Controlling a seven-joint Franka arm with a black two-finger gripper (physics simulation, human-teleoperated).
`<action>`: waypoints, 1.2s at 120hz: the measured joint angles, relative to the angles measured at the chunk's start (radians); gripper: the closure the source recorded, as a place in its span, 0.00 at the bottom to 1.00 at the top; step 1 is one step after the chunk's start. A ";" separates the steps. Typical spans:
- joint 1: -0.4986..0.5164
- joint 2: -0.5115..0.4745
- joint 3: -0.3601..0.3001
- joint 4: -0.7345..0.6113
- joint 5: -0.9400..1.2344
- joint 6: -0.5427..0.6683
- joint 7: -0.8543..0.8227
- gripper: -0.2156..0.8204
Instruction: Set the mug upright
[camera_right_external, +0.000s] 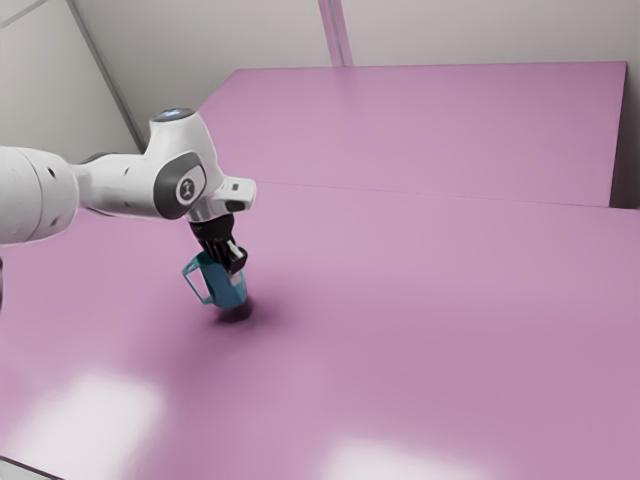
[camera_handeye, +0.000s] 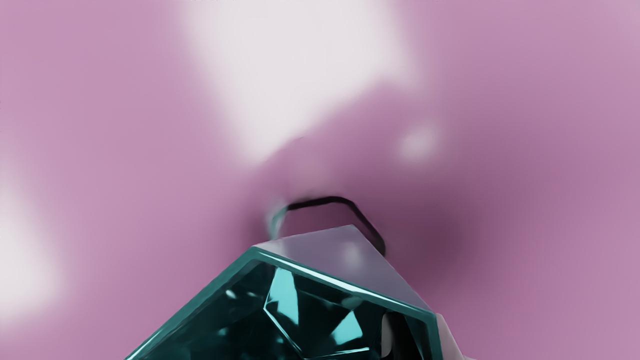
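– Gripping anything with the gripper (camera_right_external: 237, 268)?

– Yes, pinching the mug (camera_right_external: 223, 284) by its wall, with one finger (camera_handeye: 400, 336) inside the rim (camera_handeye: 345, 285) and one finger (camera_handeye: 449, 337) outside.

– Standing straight?

– No, hanging at a tilt below the jaws, mouth up and base down toward the table (camera_right_external: 400, 330). Can't tell whether touching at the base.

– Made of what?

– Looks like smooth, glossy teal glass or plastic. Edged in straight runs with sharp corners at the rim, broken into angular, bright glints inside the walls, tinted lilac on one outer face.

– And the handle (camera_right_external: 193, 286)?

– Bent into an angular open loop, set off from the jaws toward the exterior view's left.

– Underneath?

– Spread out flat, smooth and shiny pink, with a dark shadow (camera_right_external: 235, 313) below the jaws and pale patches of glare farther off.

– Count up.

– Count one mug, one handle, two fingers, one white arm (camera_right_external: 120, 187) with dark trim above the jaws.

– Read any brand?

– Found one round emblem (camera_right_external: 188, 188) on the arm, up from the jaws; too small to read.
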 joint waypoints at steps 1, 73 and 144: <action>0.002 0.001 0.000 -0.001 -0.004 0.002 -0.002 0.96; 0.007 0.045 0.001 -0.023 -0.083 0.072 -0.081 0.67; -0.025 -0.098 0.010 0.054 0.008 0.000 -0.111 0.24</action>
